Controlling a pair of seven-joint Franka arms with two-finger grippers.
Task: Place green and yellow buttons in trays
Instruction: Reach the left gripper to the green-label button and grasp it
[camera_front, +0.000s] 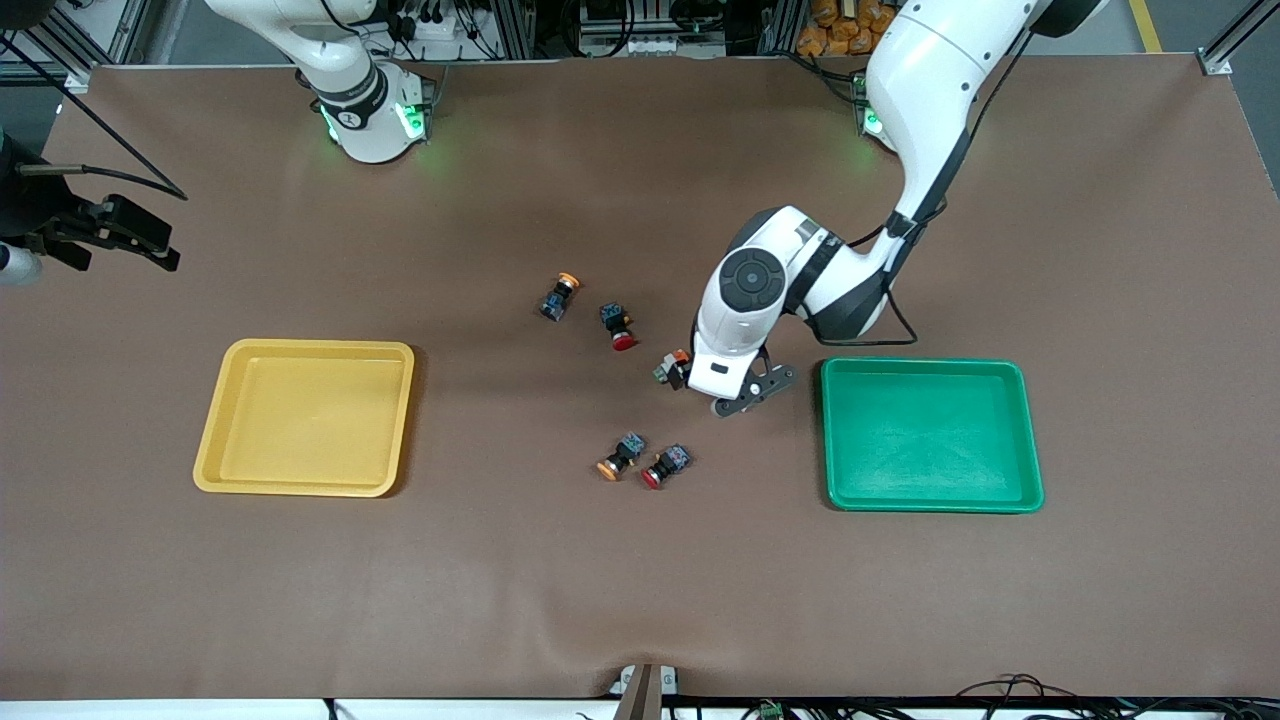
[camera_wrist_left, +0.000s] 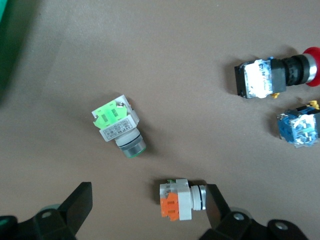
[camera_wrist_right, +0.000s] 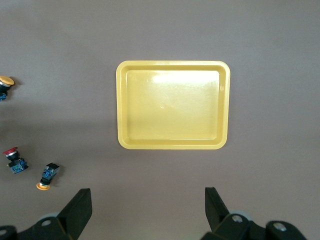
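Left gripper (camera_front: 722, 392) low, jaws spread — right gripper (camera_wrist_right: 147, 210) raised, open, waiting

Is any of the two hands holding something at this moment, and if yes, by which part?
Nothing is held. The left hand is open, low over the table, one finger beside the orange-block button. The right hand is open, empty, above the yellow tray.

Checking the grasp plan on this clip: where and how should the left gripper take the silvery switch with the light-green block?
Probably across the white body of the light-green switch, from straight above. It lies on its side on the table, apart from the orange-block switch, so the flat flanks are free; the round collar would likely slip. The left gripper is open over both; turn it so the fingers straddle the body.
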